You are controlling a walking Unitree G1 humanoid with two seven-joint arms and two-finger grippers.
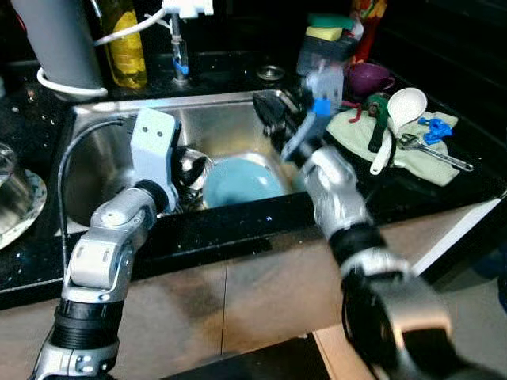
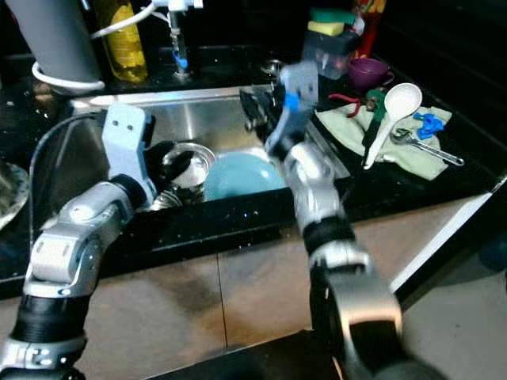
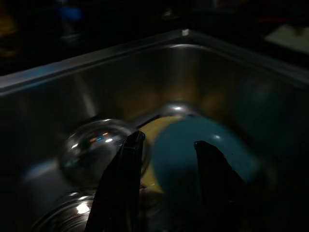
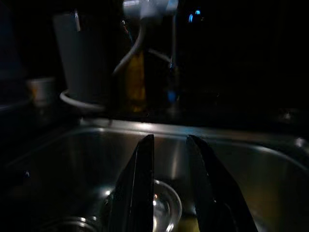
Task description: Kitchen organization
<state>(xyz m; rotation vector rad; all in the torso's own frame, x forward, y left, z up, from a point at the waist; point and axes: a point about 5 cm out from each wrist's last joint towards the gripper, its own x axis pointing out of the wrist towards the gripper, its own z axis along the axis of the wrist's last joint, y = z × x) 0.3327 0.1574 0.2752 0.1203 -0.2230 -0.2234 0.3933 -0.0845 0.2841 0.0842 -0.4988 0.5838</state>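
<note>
Stainless steel forms the sink [image 1: 95,150], sunk in a black speckled counter [image 1: 238,229] whose near edge runs across in front of both arms. Both silver arms reach over that edge into the basin.

On the sink floor lies a teal plate [image 1: 242,182], flat and face up, at the near right of the basin. Just left of it sits a shiny metal bowl [image 2: 186,162], its rim touching or overlapping the plate's edge; which one, the head views do not settle. The left wrist view adds something yellow [image 3: 157,133] between bowl and plate, hidden from the head views.

The left gripper [image 3: 166,159] hangs low over the metal bowl, its fingers spread apart with nothing between them. The right gripper [image 4: 169,159] is farther back and higher, over the right half of the basin, pointing left across the sink; its fingers stand a little apart and empty.

On the counter right of the sink a pale green cloth [image 1: 420,150] carries a white ladle [image 1: 400,115], its long handle running near-left from the bowl, and a wrench [image 1: 436,154].

Beyond, at the far rim, stand a yellow bottle [image 1: 127,47], a grey cylinder [image 1: 59,43] at far left, a purple cup [image 1: 368,77] and a container topped with sponges [image 1: 329,36].
</note>
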